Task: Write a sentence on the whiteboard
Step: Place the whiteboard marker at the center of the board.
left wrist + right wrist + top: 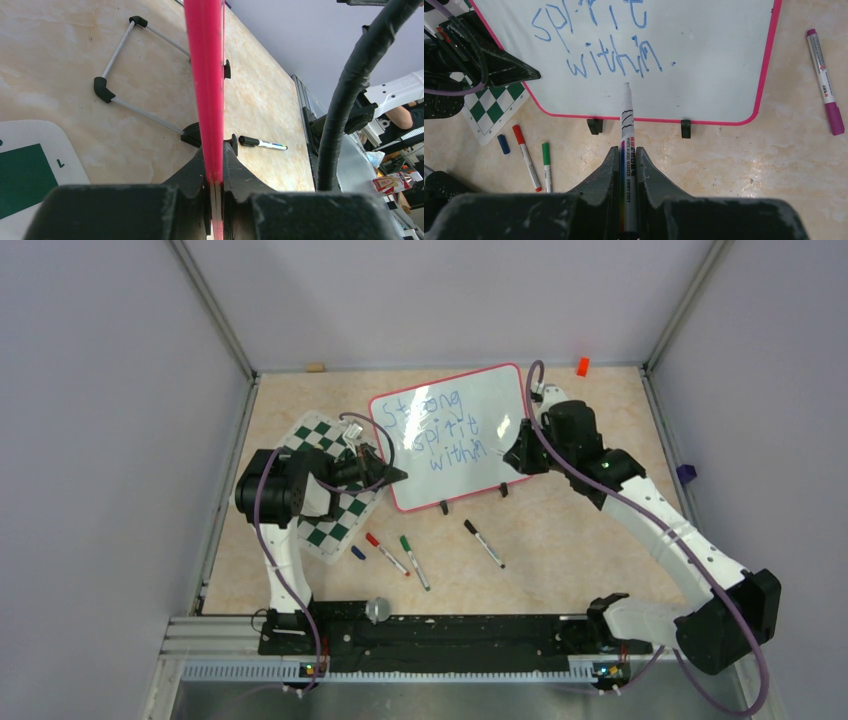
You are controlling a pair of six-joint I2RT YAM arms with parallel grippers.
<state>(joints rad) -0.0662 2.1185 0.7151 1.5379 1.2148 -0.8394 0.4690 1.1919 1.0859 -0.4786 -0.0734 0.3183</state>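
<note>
whiteboard (pixel 455 435) sits upper centre of the top view, propped on the bench (pixel 570 530); left claw (pixel 214 165) is clenched on its red frame at the lower-left edge, and right claw (pixel 626 155) clamps a marker (pixel 626 115) with its tip just under "within". sentence (pixel 432 425) reads "Strong spirit within." in blue, dot included, so writing looks done. Next: back the marker straight off without smearing, then free the frame

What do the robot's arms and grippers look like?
The left arm and right arm have white links and black joints, each with a thin purple cable. The left gripper and right gripper are black, with two wedge-shaped fingers.
</note>
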